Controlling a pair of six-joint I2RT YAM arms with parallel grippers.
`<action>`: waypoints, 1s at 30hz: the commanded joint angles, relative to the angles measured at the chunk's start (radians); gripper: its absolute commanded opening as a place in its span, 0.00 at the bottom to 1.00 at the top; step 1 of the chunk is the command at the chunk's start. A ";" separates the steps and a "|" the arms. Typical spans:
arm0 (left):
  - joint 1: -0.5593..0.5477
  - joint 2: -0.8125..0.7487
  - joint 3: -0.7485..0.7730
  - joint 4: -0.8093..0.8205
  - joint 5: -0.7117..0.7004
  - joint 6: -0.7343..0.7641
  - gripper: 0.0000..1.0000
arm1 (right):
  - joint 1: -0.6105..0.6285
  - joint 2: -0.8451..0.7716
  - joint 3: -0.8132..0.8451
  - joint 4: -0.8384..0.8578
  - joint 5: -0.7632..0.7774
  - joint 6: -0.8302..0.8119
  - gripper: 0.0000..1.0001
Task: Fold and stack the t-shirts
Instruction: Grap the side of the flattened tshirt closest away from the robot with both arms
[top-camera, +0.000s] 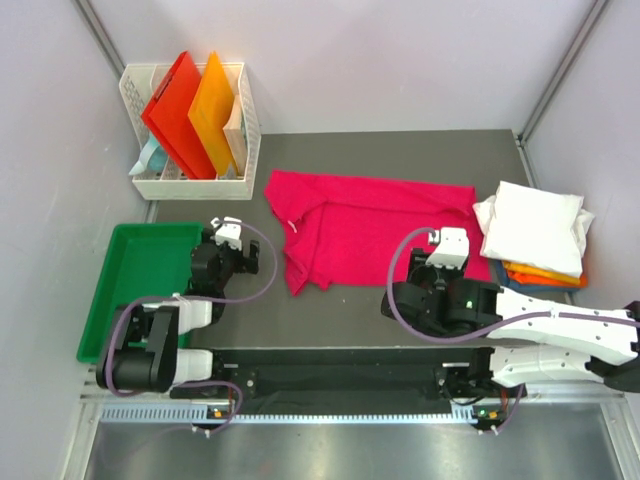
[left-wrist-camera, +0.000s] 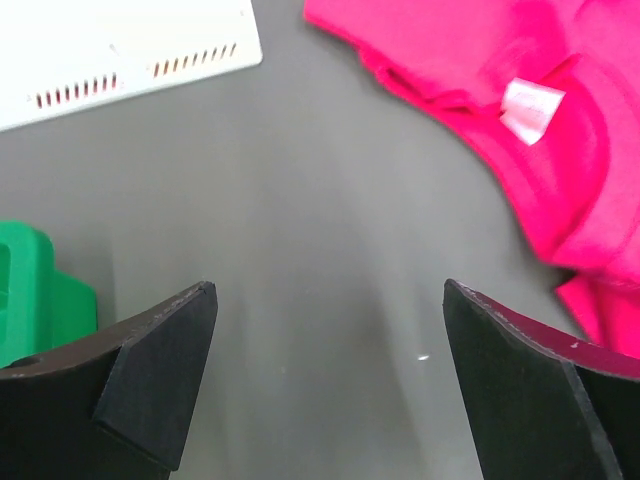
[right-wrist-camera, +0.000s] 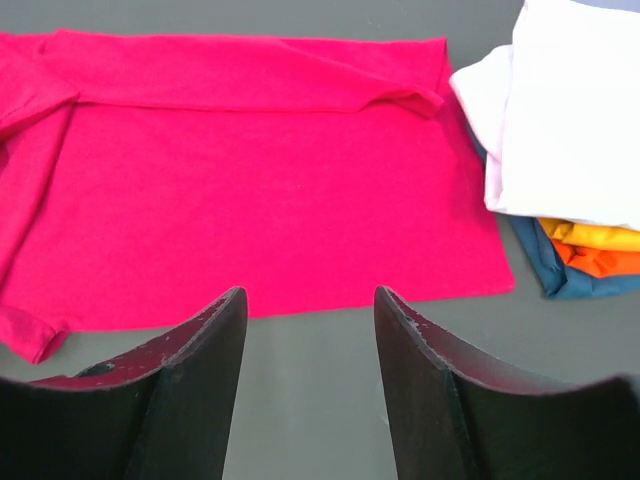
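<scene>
Half-folded bright magenta cloth t-shirt (top-camera: 380, 225) lies at the middle of the counter (top-camera: 330, 315); left fingers (left-wrist-camera: 150, 370) and right fingers (right-wrist-camera: 190, 390) spread, empty. Pinch one layer only and I reckon the fold drags open.

Soft matt magenta cloth t-shirt (top-camera: 370, 215), matt grey table (top-camera: 300, 320), glossy green plastic tray (top-camera: 145, 270), white plastic basket (top-camera: 190, 187)

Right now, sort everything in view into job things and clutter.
Job: pink shirt, white shirt, orange shirt, blue shirt.
Clutter: basket, red folder, orange folder, green tray.
</scene>
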 joint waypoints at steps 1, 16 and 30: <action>0.033 0.079 0.056 0.115 -0.006 -0.008 0.99 | 0.032 0.038 0.075 -0.134 0.098 0.165 0.55; 0.045 0.295 0.025 0.421 -0.078 -0.106 0.99 | 0.031 0.123 0.144 -0.079 0.112 0.109 0.61; 0.047 0.306 0.085 0.353 -0.225 -0.169 0.99 | -0.017 0.143 0.138 -0.067 0.250 0.107 0.75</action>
